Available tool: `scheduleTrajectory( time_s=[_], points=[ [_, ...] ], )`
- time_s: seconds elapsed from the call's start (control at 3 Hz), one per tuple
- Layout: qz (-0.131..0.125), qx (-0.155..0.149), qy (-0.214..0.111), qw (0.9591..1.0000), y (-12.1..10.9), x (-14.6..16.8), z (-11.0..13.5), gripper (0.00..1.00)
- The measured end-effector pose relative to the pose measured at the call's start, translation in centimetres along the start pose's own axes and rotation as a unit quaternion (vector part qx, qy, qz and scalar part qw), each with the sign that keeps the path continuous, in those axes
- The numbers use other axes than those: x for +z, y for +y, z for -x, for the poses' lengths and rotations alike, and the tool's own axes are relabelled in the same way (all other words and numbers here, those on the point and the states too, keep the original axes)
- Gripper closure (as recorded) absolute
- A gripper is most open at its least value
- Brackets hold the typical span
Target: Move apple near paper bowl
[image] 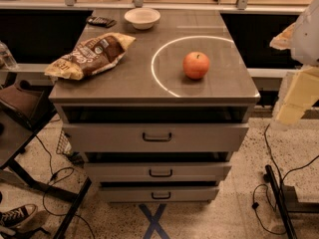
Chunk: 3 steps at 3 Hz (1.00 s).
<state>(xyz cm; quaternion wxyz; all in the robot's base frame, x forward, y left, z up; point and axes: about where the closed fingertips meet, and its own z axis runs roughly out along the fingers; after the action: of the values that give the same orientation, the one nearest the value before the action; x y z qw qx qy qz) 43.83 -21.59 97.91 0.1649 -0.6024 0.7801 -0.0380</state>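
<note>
The apple [196, 65] is seen at 4 o'clock on the cabinet top [134, 86], the paper bowl [142, 18] well apart at 12. The gripper [297, 94] is held off at 3 o'clock, its jaws open. The apple is judged firm, smooth and roll-prone, best taken across its widest girth

Bag print: a brown-and-yellow crinkled chip bag [89, 56] near the left edge of the grey tabletop [139, 86] carries pale lettering, too small to read.
Floor mark: blue tape cross [154, 222], shaped like an X.
Gripper: pale gripper [294, 101] beyond the tabletop's right edge, no readable marking.
</note>
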Motion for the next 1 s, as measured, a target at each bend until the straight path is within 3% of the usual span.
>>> scheduleTrajectory(
  time_s=[0.33, 0.67, 1.0],
  points=[
    [-0.004, 0.001, -0.003, 1.0000, 0.0, -0.1, 0.1, 0.00],
    [-0.024, 0.011, -0.032, 0.9992, -1.3, 0.8, 0.8, 0.00],
    [-0.032, 0.059, -0.112, 0.9915, -3.5, 4.8, 1.6, 0.00]
  ],
)
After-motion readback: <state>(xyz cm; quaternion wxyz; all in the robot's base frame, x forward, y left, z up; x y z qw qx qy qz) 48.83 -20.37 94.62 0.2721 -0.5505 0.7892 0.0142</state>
